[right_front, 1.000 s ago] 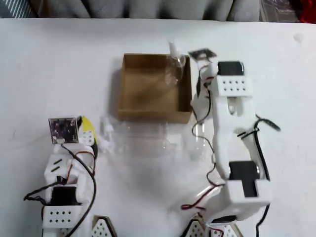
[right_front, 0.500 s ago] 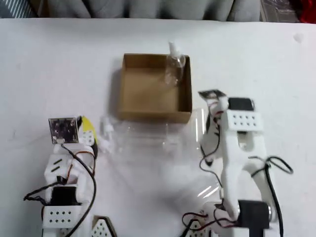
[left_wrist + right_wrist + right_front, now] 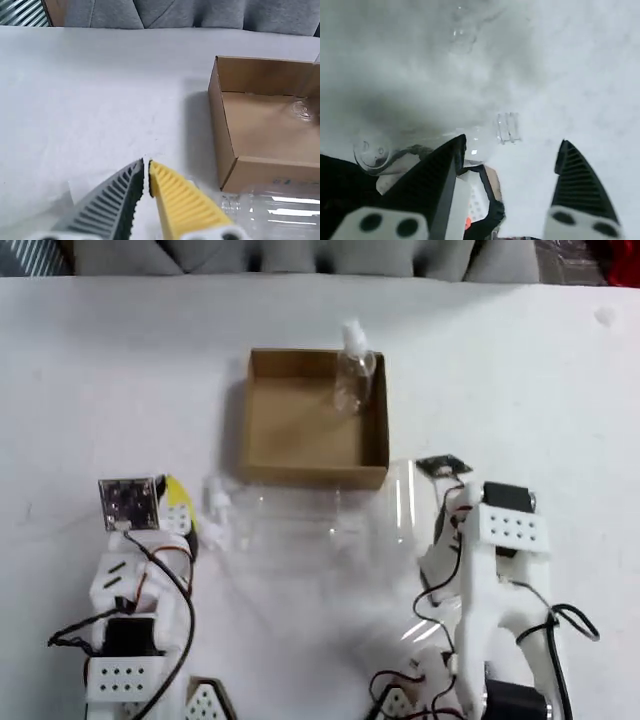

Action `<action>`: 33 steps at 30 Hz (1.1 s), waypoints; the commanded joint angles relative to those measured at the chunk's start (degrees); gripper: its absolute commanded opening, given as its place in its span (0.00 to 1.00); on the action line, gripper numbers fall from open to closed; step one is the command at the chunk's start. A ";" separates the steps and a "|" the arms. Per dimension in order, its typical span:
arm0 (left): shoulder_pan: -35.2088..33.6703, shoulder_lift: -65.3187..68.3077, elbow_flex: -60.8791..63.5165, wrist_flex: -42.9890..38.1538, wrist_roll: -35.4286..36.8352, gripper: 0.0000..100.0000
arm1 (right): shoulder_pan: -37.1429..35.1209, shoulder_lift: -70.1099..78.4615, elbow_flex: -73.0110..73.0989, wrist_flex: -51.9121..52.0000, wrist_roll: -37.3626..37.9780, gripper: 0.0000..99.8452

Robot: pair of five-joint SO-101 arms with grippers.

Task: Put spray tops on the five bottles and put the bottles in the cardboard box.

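White tabletop [image 3: 120, 360], square cardboard box [image 3: 312, 476], clear bottle [image 3: 352, 380]

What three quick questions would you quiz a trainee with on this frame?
1. True or false: the left gripper is shut with nothing between its fingers.
2. How many spray-topped bottles are in the cardboard box? A) none B) one C) three
3. Fill in: the right gripper has its jaws ____.
Key: 1 true; 2 B; 3 open.
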 commanded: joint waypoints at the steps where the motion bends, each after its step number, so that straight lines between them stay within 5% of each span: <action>1: -0.57 -0.57 -0.35 -1.85 -0.79 0.02 | 2.51 -1.27 -0.18 -0.40 8.18 0.16; 10: -0.57 -0.57 -0.35 -1.85 -0.79 0.02 | 11.91 -1.27 -0.26 2.68 14.15 0.15; 20: -0.57 -0.57 -0.35 -1.85 -0.79 0.02 | 10.59 -1.27 -0.26 5.93 14.68 0.09; 22: -0.57 -0.57 -0.35 -1.76 -0.79 0.02 | 10.42 -1.19 1.41 3.65 14.68 0.01; 33: -0.57 -0.57 -0.35 -1.76 -0.79 0.02 | 2.24 -1.19 6.86 -7.08 8.26 0.02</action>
